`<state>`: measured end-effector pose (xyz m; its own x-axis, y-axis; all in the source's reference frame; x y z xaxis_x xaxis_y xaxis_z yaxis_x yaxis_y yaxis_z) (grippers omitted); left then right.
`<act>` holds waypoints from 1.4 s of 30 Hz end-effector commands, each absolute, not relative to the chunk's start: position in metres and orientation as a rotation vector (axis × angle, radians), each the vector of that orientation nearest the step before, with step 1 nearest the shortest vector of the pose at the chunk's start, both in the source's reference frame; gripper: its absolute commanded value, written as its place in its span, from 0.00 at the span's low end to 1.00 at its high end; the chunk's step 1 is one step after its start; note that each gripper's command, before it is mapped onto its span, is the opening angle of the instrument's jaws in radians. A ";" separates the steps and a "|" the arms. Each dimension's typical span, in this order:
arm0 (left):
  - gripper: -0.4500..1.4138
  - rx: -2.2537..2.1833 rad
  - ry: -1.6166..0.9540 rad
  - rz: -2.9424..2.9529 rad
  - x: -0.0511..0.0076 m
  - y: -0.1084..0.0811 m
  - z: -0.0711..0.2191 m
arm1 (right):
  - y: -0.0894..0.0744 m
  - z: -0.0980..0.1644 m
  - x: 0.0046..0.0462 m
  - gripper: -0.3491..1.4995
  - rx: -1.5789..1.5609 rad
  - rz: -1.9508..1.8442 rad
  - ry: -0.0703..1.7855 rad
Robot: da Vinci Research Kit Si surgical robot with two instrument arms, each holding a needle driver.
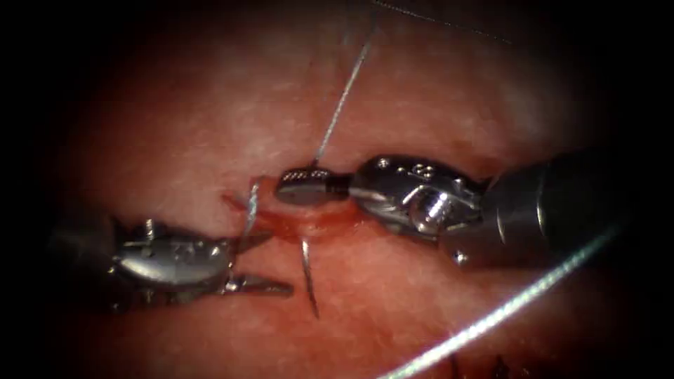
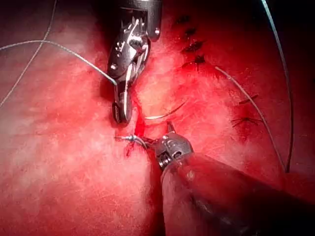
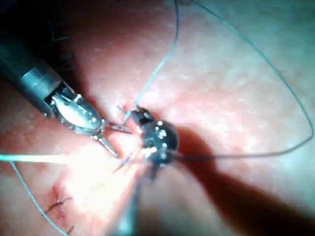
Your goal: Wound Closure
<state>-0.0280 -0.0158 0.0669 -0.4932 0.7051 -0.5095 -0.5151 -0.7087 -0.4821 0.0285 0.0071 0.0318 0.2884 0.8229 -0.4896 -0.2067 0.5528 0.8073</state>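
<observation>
In the endoscope view we see the tissue (image 1: 421, 91), pink and moist, with the cut (image 1: 330, 219) as a short dark-red slit running across between the two tools and red fluid (image 1: 316, 226) pooled along it. The left hand (image 1: 277, 261) lies just left of the cut, its jaws spread wide and grasping nothing. The right hand (image 1: 302, 186) comes in from the right, its jaws clenched flat just over the cut, and seems to pinch the needle's tail end, with the thread rising pale and taut from it. A second strand sweeps across the lower right. The needle (image 1: 309, 277) shows as a thin dark sliver that stands out of the tissue at the cut's near edge, between the two hands, with its other end in the right hand's jaws. The right hand holds it. In the left wrist view we see the right hand (image 2: 122, 110) clamped, thread (image 2: 64, 47) leading away from it, and the needle (image 2: 167, 113) as a slim bright arc out of the cut beside it. The left hand (image 2: 158, 135) gapes next to a small knotted bit of thread, and dark stitches (image 2: 192, 46) line the tissue (image 2: 59, 162) beyond. In the right wrist view the right hand (image 3: 140, 115) grips the needle's tail end, with thread (image 3: 162, 64) that loops wide over the tissue (image 3: 236, 73), and the left hand (image 3: 115, 139) stands open just beside it.
</observation>
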 end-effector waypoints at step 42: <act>0.38 -1.404 0.029 2.801 -0.0310 -0.014 0.071 | 0.011 0.034 0.0239 0.88 0.408 0.699 1.250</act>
<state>-0.0307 -0.0133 0.0702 -0.5975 -0.0042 -0.8019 -0.0196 -0.9996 0.0198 0.0232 0.0121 0.0339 0.1508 0.6765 -0.7208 -0.2585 0.7308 0.6318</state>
